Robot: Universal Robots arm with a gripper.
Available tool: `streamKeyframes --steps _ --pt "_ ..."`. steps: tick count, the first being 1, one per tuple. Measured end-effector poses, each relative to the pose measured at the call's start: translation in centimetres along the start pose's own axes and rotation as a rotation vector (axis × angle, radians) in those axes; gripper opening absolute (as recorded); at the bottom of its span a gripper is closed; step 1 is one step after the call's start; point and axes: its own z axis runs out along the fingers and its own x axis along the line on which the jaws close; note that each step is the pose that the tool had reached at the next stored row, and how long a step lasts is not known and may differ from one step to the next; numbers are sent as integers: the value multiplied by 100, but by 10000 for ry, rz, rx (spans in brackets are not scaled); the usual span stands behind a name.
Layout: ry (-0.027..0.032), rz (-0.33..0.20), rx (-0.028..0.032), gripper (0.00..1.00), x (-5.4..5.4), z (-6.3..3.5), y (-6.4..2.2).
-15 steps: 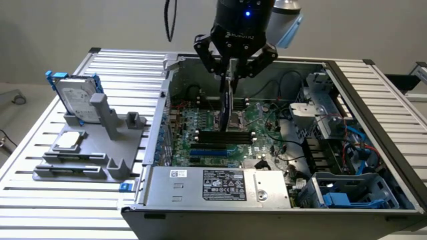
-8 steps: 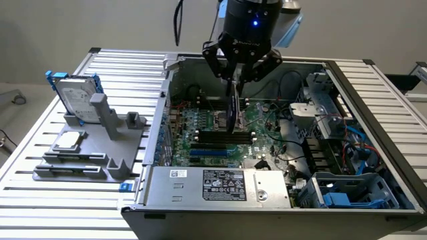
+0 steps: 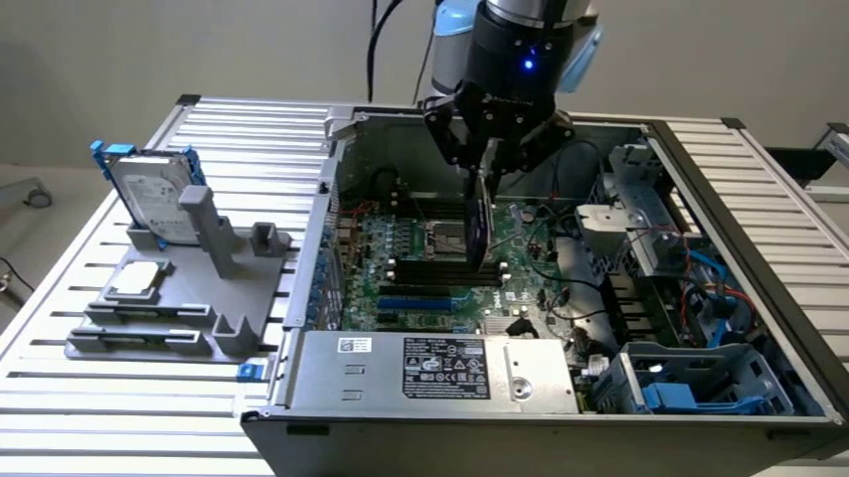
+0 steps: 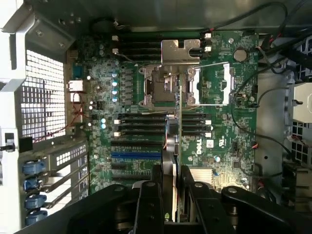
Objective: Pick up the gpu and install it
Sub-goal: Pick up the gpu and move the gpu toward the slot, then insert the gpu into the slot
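Observation:
The gpu [image 3: 480, 231] hangs on edge, upright, over the middle of the motherboard [image 3: 398, 253] inside the open computer case. My gripper [image 3: 488, 171] comes down from above and is shut on the card's upper edge. In the wrist view the gpu [image 4: 172, 141] shows edge-on, green board on one side and dark shroud on the other, clamped between my black fingers [image 4: 148, 204]. Its lower edge is above the black memory slots [image 4: 139, 127] and beside the processor socket [image 4: 161, 85]. Whether it touches the board I cannot tell.
The case wall [image 3: 325, 199] stands on the exterior view's left, with the power supply [image 3: 438, 370] at the front and a blue drive cage [image 3: 703, 383] with cables on the right. A silver hard drive with blue rails [image 3: 153, 194] stands in a grey holder [image 3: 186, 298] outside the case.

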Motion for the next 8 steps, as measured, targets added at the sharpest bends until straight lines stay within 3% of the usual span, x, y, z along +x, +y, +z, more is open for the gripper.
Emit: streamKeyframes --steps 8 --pt "3 -12 7 26 -1 5 0"
